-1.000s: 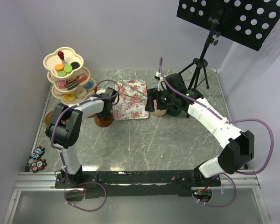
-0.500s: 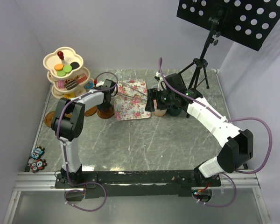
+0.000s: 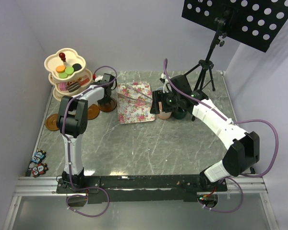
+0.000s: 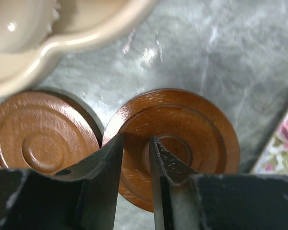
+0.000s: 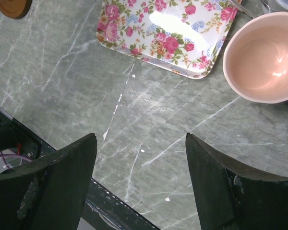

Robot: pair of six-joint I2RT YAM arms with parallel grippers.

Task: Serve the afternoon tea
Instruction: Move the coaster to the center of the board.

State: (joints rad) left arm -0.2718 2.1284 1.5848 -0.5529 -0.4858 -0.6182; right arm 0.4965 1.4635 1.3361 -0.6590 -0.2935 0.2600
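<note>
Left gripper (image 4: 134,153) pressed on top of a saucer (image 4: 192,129).
The saucer sat just beside a second saucer (image 4: 38,143), below the cream stand (image 4: 62,38). The right gripper (image 5: 141,158) hung wide open and empty over the table (image 5: 62,81), near the pink mug (image 5: 261,57) and floral tray (image 5: 168,33).

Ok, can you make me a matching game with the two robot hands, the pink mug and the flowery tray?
Things:
1. left hand
2. right hand
3. pink mug
4. flowery tray

What fits:
A. round and empty, beside the tray
B. wide open, holding nothing
C. has pink roses on it
D. pressing on a brown saucer

Pairs: 1-D, 2-B, 3-A, 4-C
</note>
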